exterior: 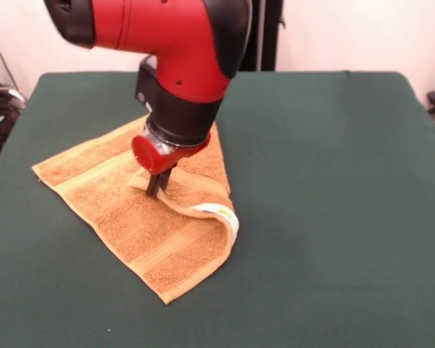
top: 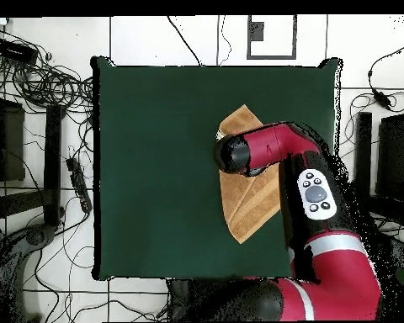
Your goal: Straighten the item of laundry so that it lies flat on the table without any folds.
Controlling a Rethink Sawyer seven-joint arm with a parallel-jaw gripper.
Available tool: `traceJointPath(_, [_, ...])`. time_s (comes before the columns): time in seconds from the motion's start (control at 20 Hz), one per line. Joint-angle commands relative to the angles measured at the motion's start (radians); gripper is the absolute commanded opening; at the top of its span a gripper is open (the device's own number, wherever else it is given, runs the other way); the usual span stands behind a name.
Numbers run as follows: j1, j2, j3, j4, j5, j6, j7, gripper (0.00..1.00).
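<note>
Nearest the front camera, the table point(exterior: 333, 239) presents a broad stretch of bare dark green surface. On it, left of centre in the front view, lies the item of laundry point(exterior: 141, 232), an orange-tan terry towel set diagonally, with one corner pointing toward the near edge. Woven band stripes run across its near portion and along its left side. It is not flat: its right-hand edge is folded back over the main body, forming a raised curl, and a small white label point(exterior: 219, 212) shows on the underside of that turned-over flap.

Just behind the label, the gripper point(exterior: 160, 185) stands on the towel at the inner end of the flap. Its dark fingers point downward and appear drawn together on the turned-over cloth, though the pinch itself is partly hidden by the fabric. Above the gripper sits a red round fitting, then the black wrist and the red arm point(exterior: 167, 36), which covers the towel's far corner.

In the overhead view the arm lies across much of the towel, which rests in the table's right half, well clear of all edges.
</note>
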Motion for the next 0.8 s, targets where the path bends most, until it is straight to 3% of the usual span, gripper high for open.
traceJointPath(0.05, [0.139,-0.042,-0.067,0.127,-0.044,-0.163,0.286,0.0])
traceJointPath(0.3, [0.275,-0.036,-0.204,0.105,-0.077,-0.277,0.475,0.0])
traceJointPath(0.8, [0.474,0.041,-0.376,0.055,-0.009,-0.271,0.657,0.0])
